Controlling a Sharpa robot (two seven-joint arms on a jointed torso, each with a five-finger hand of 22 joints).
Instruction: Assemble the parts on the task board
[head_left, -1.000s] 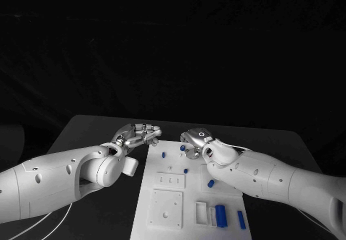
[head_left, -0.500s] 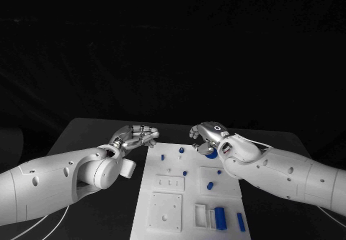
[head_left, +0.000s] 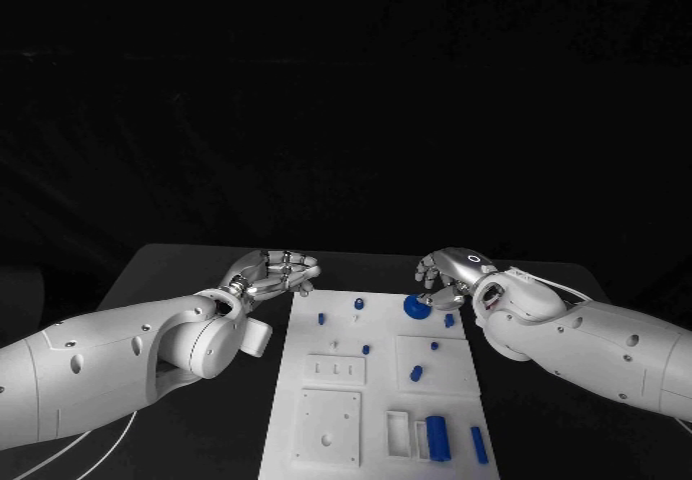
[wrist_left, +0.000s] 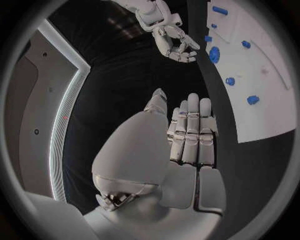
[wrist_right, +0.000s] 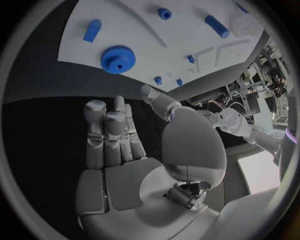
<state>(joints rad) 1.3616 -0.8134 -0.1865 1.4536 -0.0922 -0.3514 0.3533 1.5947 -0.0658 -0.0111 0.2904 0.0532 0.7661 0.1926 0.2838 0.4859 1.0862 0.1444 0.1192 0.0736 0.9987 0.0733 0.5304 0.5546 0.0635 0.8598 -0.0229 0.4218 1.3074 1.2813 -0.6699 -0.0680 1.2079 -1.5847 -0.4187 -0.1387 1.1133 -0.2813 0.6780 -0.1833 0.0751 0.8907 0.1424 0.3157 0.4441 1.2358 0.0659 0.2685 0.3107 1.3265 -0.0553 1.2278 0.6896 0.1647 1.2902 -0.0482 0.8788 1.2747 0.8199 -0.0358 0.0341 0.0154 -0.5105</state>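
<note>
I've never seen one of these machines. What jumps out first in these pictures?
Two silver robot hands, the left robot hand and the right robot hand, hover with fingers apart and nothing in them at the far end of a long white task board. Next comes the blue gear lying on the board's far right part, close by the right robot hand, with smaller blue parts scattered toward the near end.

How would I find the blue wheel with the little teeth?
Look at the white task board in the middle of the black table, then at its far end by the right hand. The blue gear lies flat there. It is round and toothed; its neighbours are a blue peg and a smaller toothed blue gear.
</note>
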